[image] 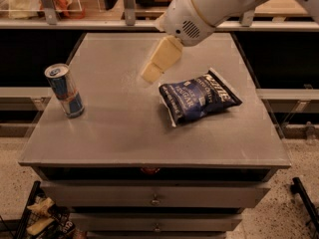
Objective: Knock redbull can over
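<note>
We note the redbull can standing upright near the left edge of the grey table, silver top up. The gripper hangs over the table's middle, angled down and leftward, well apart from the can; whether it is spread or closed we cannot tell. Near it, to the right, a dark blue chip bag lies flat. Drawers sit beneath the tabletop.

Glossy metal redbull can; crinkly shiny chip bag; matt metal table — above its middle, the smooth plastic gripper.
</note>
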`<state>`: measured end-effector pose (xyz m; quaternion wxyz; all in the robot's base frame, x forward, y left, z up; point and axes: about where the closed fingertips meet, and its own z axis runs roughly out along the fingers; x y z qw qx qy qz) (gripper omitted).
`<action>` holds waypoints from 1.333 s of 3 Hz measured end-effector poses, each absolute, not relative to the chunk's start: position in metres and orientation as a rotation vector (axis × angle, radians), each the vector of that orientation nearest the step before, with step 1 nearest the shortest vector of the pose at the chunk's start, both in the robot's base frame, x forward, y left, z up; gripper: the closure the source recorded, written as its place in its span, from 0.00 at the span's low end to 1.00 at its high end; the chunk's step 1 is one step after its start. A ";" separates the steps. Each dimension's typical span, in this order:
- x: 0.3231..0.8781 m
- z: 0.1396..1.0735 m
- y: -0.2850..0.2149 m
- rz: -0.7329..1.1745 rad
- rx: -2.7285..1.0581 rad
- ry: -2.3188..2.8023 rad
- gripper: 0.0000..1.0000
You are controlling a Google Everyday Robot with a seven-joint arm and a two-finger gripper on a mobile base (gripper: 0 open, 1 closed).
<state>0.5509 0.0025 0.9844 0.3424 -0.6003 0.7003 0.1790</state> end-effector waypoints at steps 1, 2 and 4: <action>0.551 0.986 0.007 0.474 -1.557 1.811 0.00; 0.550 0.982 0.015 0.502 -1.565 1.781 0.00; 0.558 0.952 0.079 0.707 -1.541 1.607 0.00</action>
